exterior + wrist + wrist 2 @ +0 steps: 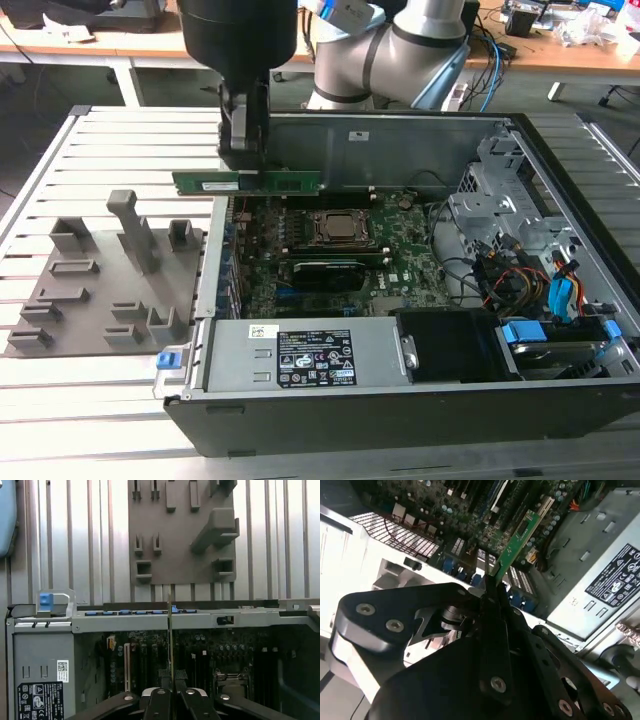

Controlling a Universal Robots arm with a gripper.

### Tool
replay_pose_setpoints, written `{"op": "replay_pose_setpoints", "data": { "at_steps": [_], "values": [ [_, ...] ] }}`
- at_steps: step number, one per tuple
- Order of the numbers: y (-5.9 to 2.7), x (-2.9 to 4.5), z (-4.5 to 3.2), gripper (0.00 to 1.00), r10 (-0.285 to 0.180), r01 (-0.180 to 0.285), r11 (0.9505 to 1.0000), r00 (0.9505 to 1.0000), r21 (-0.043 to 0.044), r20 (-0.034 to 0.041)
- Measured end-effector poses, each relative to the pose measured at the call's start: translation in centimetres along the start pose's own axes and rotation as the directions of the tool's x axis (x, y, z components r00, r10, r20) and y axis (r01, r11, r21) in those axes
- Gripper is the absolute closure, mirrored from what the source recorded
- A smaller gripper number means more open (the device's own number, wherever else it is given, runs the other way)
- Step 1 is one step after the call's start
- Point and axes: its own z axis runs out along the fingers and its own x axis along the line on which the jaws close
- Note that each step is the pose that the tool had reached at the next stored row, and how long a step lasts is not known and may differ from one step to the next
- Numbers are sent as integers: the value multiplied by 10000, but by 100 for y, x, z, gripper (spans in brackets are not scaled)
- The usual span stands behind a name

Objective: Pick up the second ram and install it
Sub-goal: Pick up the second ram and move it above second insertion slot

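Slatted metal desk in a workshop, with wooden benches behind it. In the exterior view it carries a grey fixture plate with upright blocks toward the exterior view's left and, just beside it, an open computer case lying on its side. Inside the case are the motherboard, the square CPU socket, a long black card, a power supply along the near wall and a bundle of cables toward the exterior view's right. The robot arm reaches down from above. The gripper holds the second ram, a green stick, level and lengthwise, gripped near its middle with both ends sticking out. The stick hangs over the end of the motherboard nearest the fixture plate, above the board and not seated in a slot. In the second wrist view the black fingers are closed against the stick's two flat faces, and the green board runs out from between them over the motherboard, with the power supply off to one side. In the first wrist view the stick is seen edge-on as a thin line rising from between the fingers, which clamp it from both sides. Beyond it lie the rows of memory slots, the case wall with a blue latch, then the desk slats and the fixture plate.
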Motion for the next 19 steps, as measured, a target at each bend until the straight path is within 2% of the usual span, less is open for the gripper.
{"op": "replay_pose_setpoints", "data": {
  "at_steps": [1,3,4,7,9,11,14,16,19],
  "values": [
    [-46,-1,-1,86,0,0,10000,10000,-1,-3],
    [-313,-8,-5,86,0,0,10000,10000,-5,-23],
    [-411,-11,-6,86,0,0,10000,10000,-7,-28],
    [-491,-13,-7,86,0,0,10000,10000,-7,-34],
    [-610,-16,-9,86,-1,1,10000,10000,-11,-40],
    [-665,-17,-10,86,1,-1,10000,10000,-13,-43],
    [-843,-22,-13,86,1,-1,10000,10000,-19,-54],
    [-908,-24,-14,86,0,0,10000,10000,-21,-56],
    [-1051,-28,-16,86,0,0,10000,10000,-27,-63]
  ]
}}
